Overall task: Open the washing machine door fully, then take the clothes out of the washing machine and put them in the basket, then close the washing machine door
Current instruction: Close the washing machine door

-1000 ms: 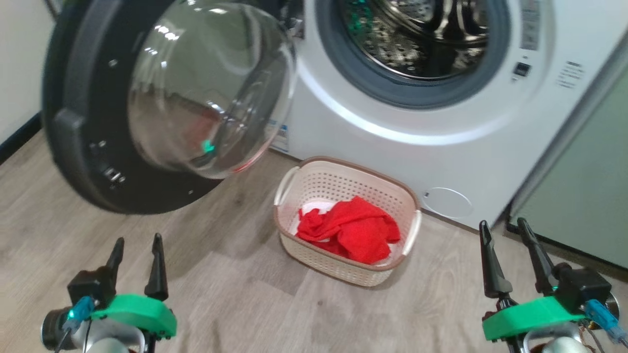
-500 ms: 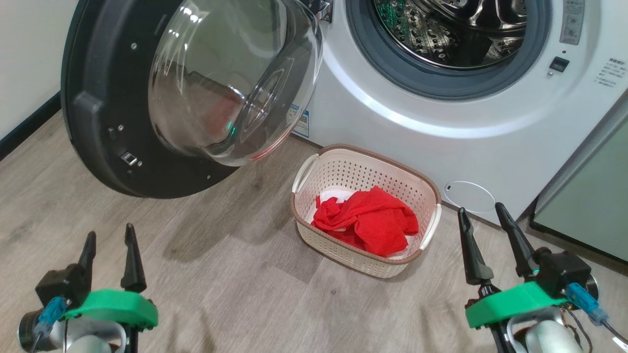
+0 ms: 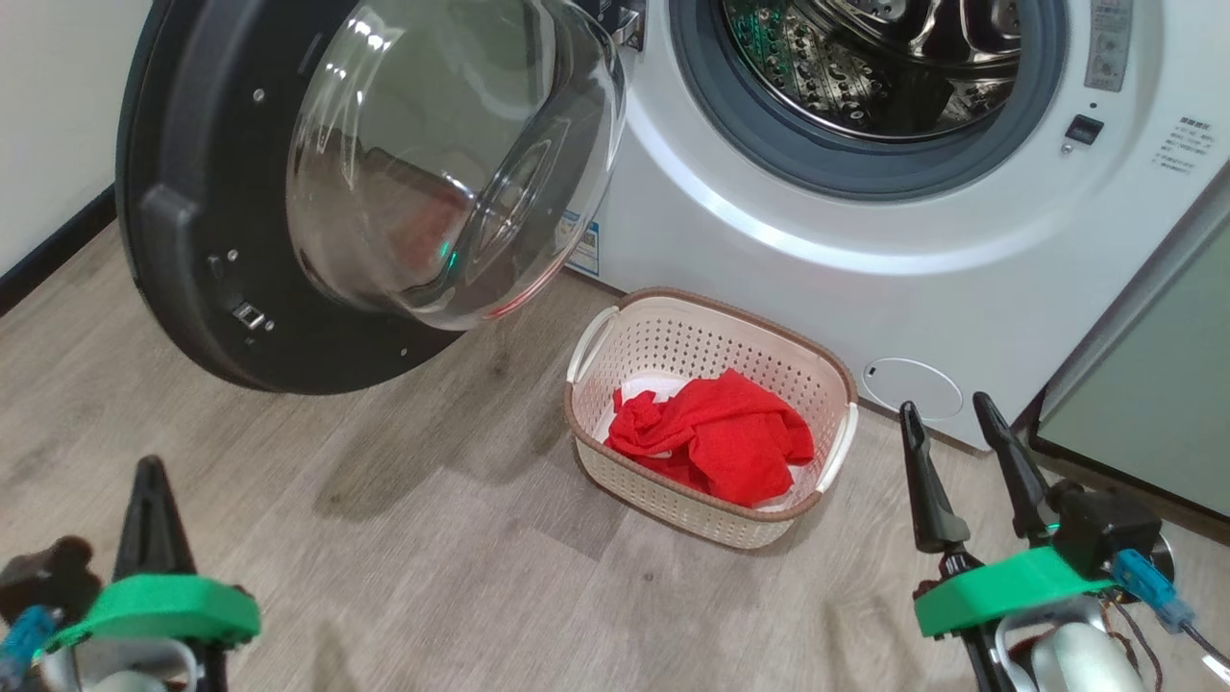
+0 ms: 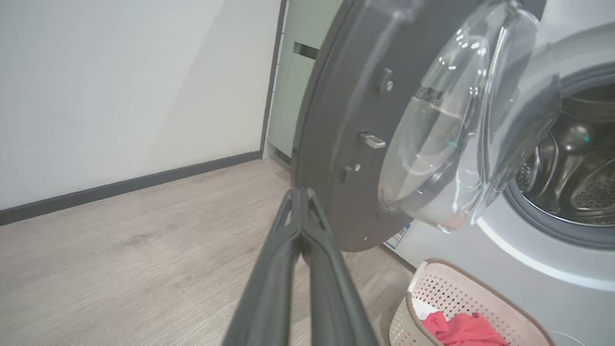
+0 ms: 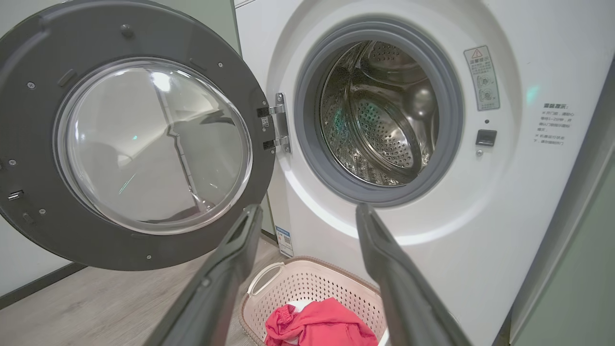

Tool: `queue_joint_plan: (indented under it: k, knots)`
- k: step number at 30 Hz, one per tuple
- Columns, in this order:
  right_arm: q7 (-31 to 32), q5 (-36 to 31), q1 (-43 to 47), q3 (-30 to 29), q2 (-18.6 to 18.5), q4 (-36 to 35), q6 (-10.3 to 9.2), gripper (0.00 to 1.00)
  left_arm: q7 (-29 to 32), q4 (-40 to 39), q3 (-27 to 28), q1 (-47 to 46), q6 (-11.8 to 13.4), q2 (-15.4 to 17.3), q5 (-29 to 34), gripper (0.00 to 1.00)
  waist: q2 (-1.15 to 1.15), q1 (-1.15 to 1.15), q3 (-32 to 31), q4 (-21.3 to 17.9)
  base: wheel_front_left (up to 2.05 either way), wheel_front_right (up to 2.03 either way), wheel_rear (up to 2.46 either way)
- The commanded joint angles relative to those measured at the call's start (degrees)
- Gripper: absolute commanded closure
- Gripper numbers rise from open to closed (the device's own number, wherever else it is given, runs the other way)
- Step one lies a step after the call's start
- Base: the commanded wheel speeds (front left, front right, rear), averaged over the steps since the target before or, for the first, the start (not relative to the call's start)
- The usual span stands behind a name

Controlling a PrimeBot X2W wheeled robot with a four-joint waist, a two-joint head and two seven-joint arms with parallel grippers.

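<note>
1. beside the machine's mouth, the washing machine door point(image 3: 375, 192) hung swung wide on its hinge point(image 5: 278, 122), its inner face and bulging clear window point(image 5: 153, 144) turned toward the robot, the latch point(image 4: 371, 140) on its free edge.
2. it looked rigid and fairly weighty, made to swing rather than lift; the glossy black frame point(image 3: 183, 144) was probably slippery and the plastic bowl the weaker part, so a flat push on the frame near the latch side, from behind, seemed the best hold.
3. the washing machine point(image 3: 769, 259) stood with its drum point(image 3: 865, 58) showing bare steel, no fabric seen inside.
4. below it, the basket point(image 3: 692, 341) sat on the floor point(image 3: 384, 538) close to the machine's front, with the clothes point(image 3: 721, 437) crumpled inside, soft and light.
5. the left gripper point(image 4: 300, 192) had its fingers pressed together on nothing, pointing at the door's free rim; the right gripper point(image 3: 945, 404), near the basket, had its fingers apart and empty.
</note>
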Motion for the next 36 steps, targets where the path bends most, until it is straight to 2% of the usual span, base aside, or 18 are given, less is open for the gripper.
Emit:
queue_joint_plan:
  k: [1, 6, 12, 16, 19, 23, 28, 32, 36]
  knots:
    - [-0.4, 0.0, -1.3, 0.8, -0.8, -1.9, -0.04, 0.0, -0.4, -1.5, 2.0, -2.7, -0.3, 0.9, -0.5, 1.0, 0.0, 0.0, 0.0, 0.0, 0.0, 0.0, 0.0]
    - [-0.4, -0.2, -0.9, 0.6, -0.6, -2.0, -0.04, 0.0, 1.9, 0.9, 5.3, -6.7, -1.0, 3.5, -8.8, 1.0, 0.0, 0.0, 0.1, 0.1, 0.0, 0.0, 0.0]
    - [-0.4, -0.3, -0.7, 0.2, -0.5, -1.8, -0.04, 0.0, 14.8, 5.8, 11.6, -17.1, -1.3, 8.9, -27.5, 1.0, 0.0, 0.0, 0.1, 0.1, 0.0, 0.0, 0.0]
    - [-0.4, -0.4, -0.1, -0.4, -0.3, -2.0, -0.04, 0.0, 22.4, 11.9, 15.6, -23.7, -1.1, 12.7, -36.3, 1.0, 0.0, 0.0, -0.2, -0.2, 0.0, 0.0, 0.0]
    - [-0.4, -0.4, 0.6, -0.9, -0.1, -2.2, -0.04, 0.0, 27.5, 17.4, 18.3, -29.1, 0.2, 15.5, -41.6, 1.0, 0.0, 0.0, -0.5, -0.5, 0.0, 0.0, 0.0]
    - [-0.4, -0.5, 1.5, -1.5, -0.1, -2.4, -0.04, 0.0, 32.4, 24.1, 18.7, -35.1, 2.3, 19.6, -44.0, 1.0, 0.0, 0.0, -0.9, -0.9, 0.0, 0.0, 0.0]
    - [-0.4, -0.7, 1.5, -1.1, -0.4, -2.5, -0.04, 0.0, 41.6, 31.0, 18.2, -41.5, 4.0, 22.6, -47.1, 1.0, 0.0, 0.0, -0.6, -2.4, 0.0, 0.0, 0.0]
    - [-0.4, -0.7, 1.0, -0.4, -0.6, -2.3, -0.04, 0.0, 47.7, 33.8, 17.6, -44.4, 4.6, 24.4, -48.7, 1.0, 0.0, 0.0, -0.2, -4.2, 0.0, 0.0, 0.0]
    - [-0.4, -0.6, 0.8, 0.2, -1.0, -2.2, -0.04, 0.0, 50.4, 34.7, 17.1, -45.9, 5.0, 25.9, -49.0, 1.0, 0.0, 0.0, 0.2, -6.0, 0.0, 0.0, 0.0]
